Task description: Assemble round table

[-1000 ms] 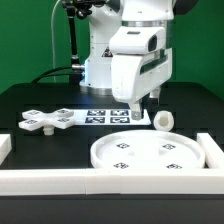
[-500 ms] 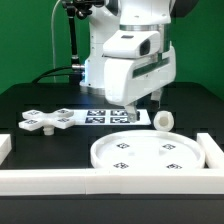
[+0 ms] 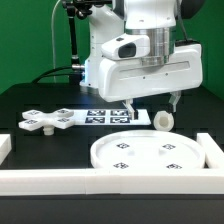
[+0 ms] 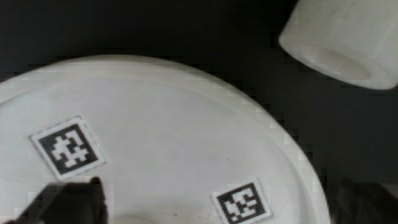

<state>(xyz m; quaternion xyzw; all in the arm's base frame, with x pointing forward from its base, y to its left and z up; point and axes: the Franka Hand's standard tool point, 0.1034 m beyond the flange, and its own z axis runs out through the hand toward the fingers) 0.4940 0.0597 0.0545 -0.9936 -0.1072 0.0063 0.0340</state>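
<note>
The large rimmed round disc (image 3: 150, 153) lies flat at the front of the table and fills much of the wrist view (image 4: 143, 130). The short cylindrical leg (image 3: 162, 119) lies on its side just behind the disc's far rim, and shows in the wrist view (image 4: 347, 40). The cross-shaped base (image 3: 50, 121) lies at the exterior view's left. My gripper (image 3: 153, 104) hangs above the disc's far edge, close to the leg, with its fingers (image 3: 130, 106) wide apart and nothing between them. In the wrist view the gripper (image 4: 217, 207) is over the disc, and two dark fingertips show.
The marker board (image 3: 108, 116) lies behind the disc, under the arm. White border rails run along the front (image 3: 60, 181) and the exterior view's right (image 3: 212, 150). The robot's base (image 3: 100, 60) stands at the back.
The hand has turned about its vertical axis, so its broad side now faces the exterior camera. It has shifted slightly toward the exterior view's right. The parts have not moved.
</note>
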